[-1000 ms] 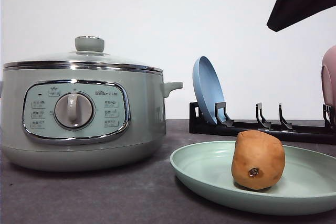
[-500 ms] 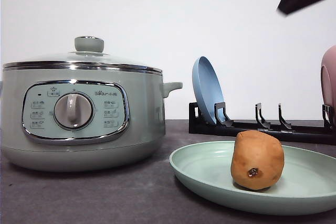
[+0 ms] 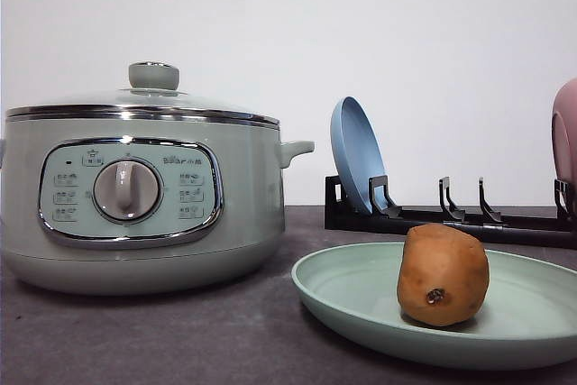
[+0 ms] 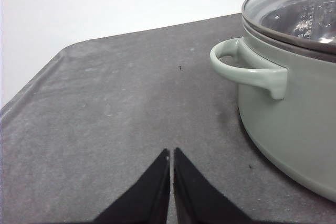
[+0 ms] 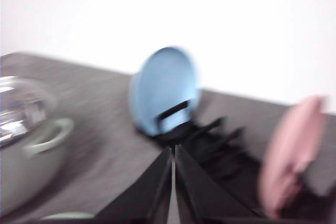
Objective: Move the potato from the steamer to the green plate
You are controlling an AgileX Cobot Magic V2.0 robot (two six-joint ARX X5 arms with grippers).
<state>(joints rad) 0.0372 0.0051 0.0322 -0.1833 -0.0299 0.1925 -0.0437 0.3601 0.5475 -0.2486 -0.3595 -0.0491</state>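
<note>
From my front feed the potato (image 3: pixel 443 275) stands upright on the green plate (image 3: pixel 361 290), dark spot facing me, at about 3 o'clock from the steamer (image 3: pixel 135 187), which sits lid-on and apart from the plate. My left gripper (image 4: pixel 171 153) has its tips pressed together on nothing, hovering over bare table (image 4: pixel 105 108) beside the steamer's side handle (image 4: pixel 247 69), potato nowhere near it. My right gripper (image 5: pixel 173 150) is likewise clenched empty, blurred, aimed at the blue plate (image 5: pixel 165 90) in the black rack (image 5: pixel 210 140) with the pink plate (image 5: pixel 291 150) at its 4 o'clock.
</note>
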